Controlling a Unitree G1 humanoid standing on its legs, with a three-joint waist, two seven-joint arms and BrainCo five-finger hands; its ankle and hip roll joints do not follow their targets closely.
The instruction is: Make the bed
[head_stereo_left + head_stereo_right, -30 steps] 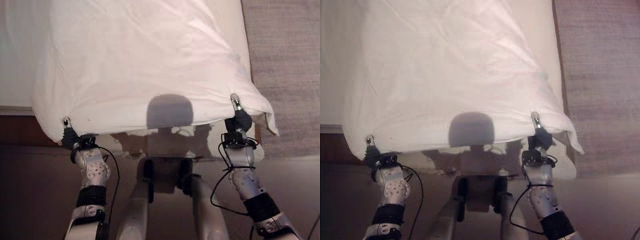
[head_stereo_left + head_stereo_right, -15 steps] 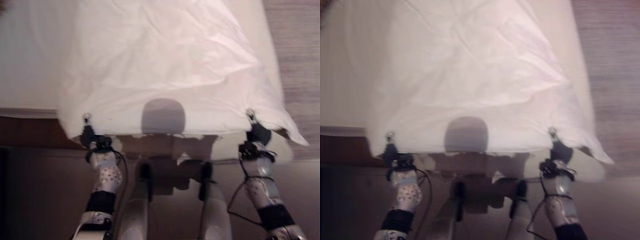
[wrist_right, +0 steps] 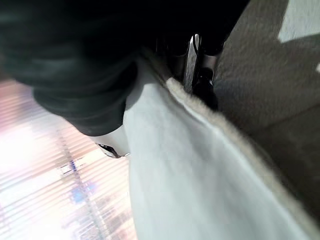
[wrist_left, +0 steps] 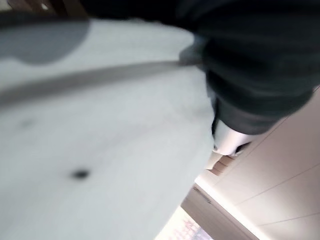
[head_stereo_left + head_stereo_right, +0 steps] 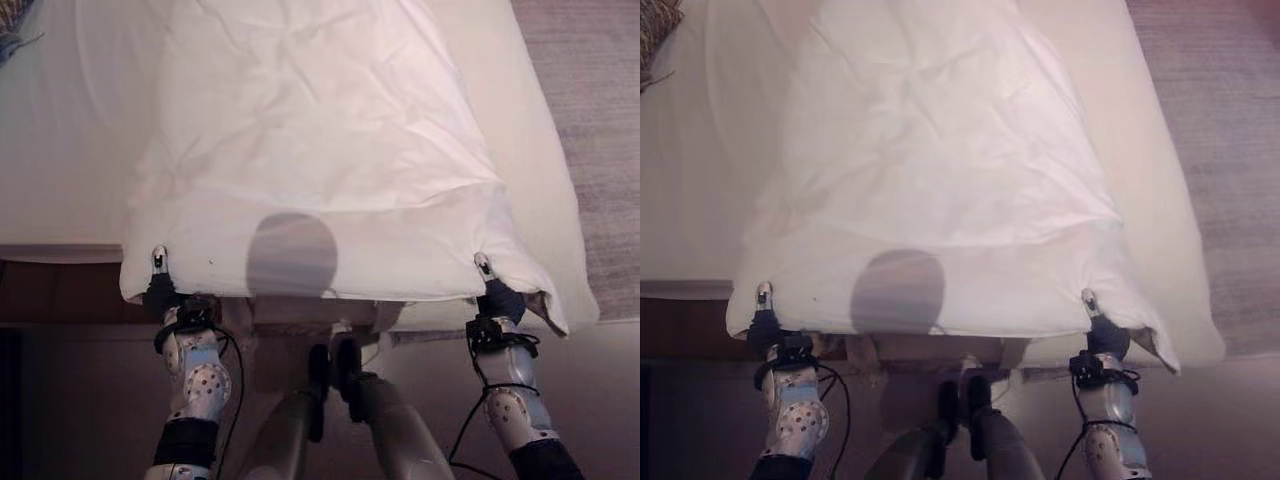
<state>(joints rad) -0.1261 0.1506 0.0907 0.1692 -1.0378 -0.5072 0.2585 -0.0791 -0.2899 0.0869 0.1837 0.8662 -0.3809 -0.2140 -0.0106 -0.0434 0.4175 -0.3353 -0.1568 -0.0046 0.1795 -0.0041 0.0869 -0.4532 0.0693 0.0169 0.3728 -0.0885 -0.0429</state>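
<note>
A white duvet point(image 5: 310, 150) lies lengthwise along the bed, wrinkled in the middle, and its near edge hangs just past the foot of the mattress point(image 5: 60, 150). My left hand point(image 5: 160, 290) is shut on the duvet's near left corner, one finger poking up over the hem. At the near right corner my right hand point(image 5: 500, 298) pinches the cloth the same way. In the left wrist view the white cloth point(image 4: 100, 150) runs into the dark hand cover. In the right wrist view the hem point(image 3: 200, 165) runs in beside a silver finger point(image 3: 192, 62).
A cream sheet covers the mattress on both sides of the duvet. The dark wooden bed frame point(image 5: 60, 290) runs below the mattress at the left. Grey carpet point(image 5: 605, 120) lies to the right of the bed. A patterned object point(image 5: 12, 20) sits at the far left corner.
The view has shifted and shows more of the bed. My right hand has lowered its end of the duvet's near edge, and it now lies flatter and stretched along the mattress.
</note>
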